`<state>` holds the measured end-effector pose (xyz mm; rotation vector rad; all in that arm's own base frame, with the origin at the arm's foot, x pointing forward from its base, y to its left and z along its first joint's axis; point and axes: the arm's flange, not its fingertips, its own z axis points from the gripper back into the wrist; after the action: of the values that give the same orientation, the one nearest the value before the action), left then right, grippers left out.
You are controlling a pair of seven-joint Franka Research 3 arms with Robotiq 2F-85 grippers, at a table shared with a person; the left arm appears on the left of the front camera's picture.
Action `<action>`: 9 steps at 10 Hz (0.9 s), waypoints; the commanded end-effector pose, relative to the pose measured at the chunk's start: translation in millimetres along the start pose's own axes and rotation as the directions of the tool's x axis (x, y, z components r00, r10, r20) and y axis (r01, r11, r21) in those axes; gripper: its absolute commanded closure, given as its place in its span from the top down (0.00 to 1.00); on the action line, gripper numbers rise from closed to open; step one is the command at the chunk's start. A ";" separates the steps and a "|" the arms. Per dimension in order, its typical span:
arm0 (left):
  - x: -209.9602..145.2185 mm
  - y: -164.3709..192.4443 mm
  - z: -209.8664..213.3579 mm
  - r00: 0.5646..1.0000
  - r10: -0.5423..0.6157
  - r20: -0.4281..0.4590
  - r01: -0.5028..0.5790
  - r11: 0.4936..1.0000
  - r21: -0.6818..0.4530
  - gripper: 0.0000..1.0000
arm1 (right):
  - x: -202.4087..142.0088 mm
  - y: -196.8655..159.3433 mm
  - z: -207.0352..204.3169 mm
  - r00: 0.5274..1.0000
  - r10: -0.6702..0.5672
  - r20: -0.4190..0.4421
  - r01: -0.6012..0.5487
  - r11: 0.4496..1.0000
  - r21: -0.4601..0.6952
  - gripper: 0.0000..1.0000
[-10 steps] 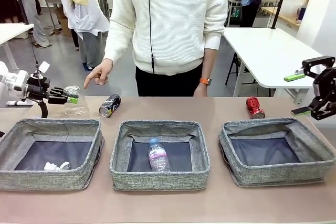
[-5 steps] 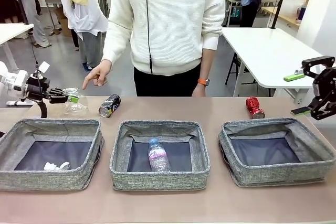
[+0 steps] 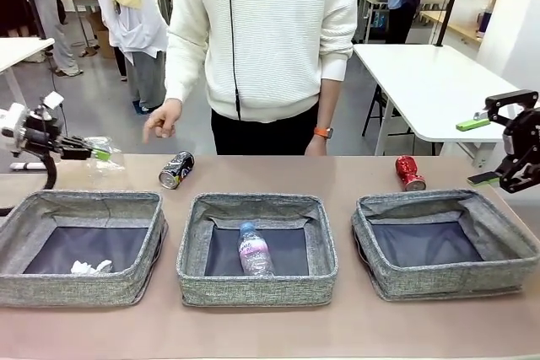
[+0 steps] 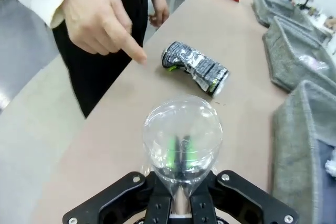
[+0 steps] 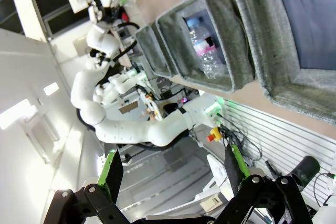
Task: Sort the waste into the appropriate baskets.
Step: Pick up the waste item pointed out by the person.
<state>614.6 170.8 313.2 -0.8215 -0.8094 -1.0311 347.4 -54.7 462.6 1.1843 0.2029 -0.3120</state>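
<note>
Clear plastic cup (image 3: 105, 149), one, hangs pinched in my closed left gripper (image 3: 97, 155) over the tan table's (image 3: 337, 176) left end; my right gripper (image 3: 478, 151) gapes empty. Three grey woven-fabric baskets (image 3: 84, 201) (image 3: 257, 201) (image 3: 439, 200), one red can (image 3: 410, 173), one black-silver can (image 3: 175, 169), one clear plastic bottle (image 3: 253, 250), one crumpled white paper ball (image 3: 90, 267); white worktable (image 3: 422, 82) behind.

my left gripper (image 3: 99, 155), held out level, pinches the clear plastic cup (image 4: 181, 119); my right gripper (image 3: 478, 151) hangs, jaws wide.
</note>
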 end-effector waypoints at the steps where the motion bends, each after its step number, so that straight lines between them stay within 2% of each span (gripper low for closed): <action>1: 64.6 -32.7 70.6 0.980 0.167 -0.105 -0.168 0.986 0.003 0.04 | -1.4 3.6 2.0 1.000 -0.013 -0.010 0.013 1.000 -0.004 1.00; 2: 99.5 -52.6 93.9 0.955 0.262 -0.142 -0.263 0.965 0.013 0.04 | -1.4 3.6 2.0 1.000 -0.013 -0.010 0.013 1.000 -0.004 1.00; 3: 122.6 -65.5 98.5 0.913 0.365 -0.185 -0.372 0.928 -0.005 0.04 | -1.4 3.6 2.0 1.000 -0.013 -0.010 0.013 1.000 -0.004 1.00; 4: 140.8 -80.1 94.8 0.870 0.450 -0.203 -0.473 0.877 -0.085 0.04 | -1.4 3.6 2.0 1.000 -0.013 -0.010 0.013 1.000 -0.004 1.00; 5: 156.4 -96.5 85.1 0.777 0.595 -0.204 -0.620 0.780 -0.084 0.04 | -1.4 3.6 2.0 1.000 -0.013 -0.010 0.013 1.000 -0.004 1.00; 6: 163.2 -110.9 73.9 0.687 0.683 -0.248 -0.722 0.680 -0.128 0.04 | -1.4 3.6 2.0 1.000 -0.013 -0.010 0.013 1.000 -0.004 1.00; 7: 162.7 -121.1 61.6 0.586 0.734 -0.344 -0.805 0.577 -0.139 0.04 | -1.4 3.6 2.0 1.000 -0.013 -0.010 0.013 1.000 -0.004 1.00; 8: 155.5 -126.7 44.8 0.445 0.800 -0.403 -0.885 0.461 -0.062 0.04 | -1.4 3.6 2.0 1.000 -0.013 -0.010 0.013 1.000 -0.004 1.00; 9: 145.1 -129.2 32.4 0.414 0.800 -0.434 -0.891 0.454 -0.013 0.04 | -1.4 3.6 2.0 1.000 -0.013 -0.010 0.013 1.000 -0.004 1.00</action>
<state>534.7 106.9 484.7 -1.0776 0.1085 -0.3256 347.4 -54.7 462.8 1.1845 0.2028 -0.3116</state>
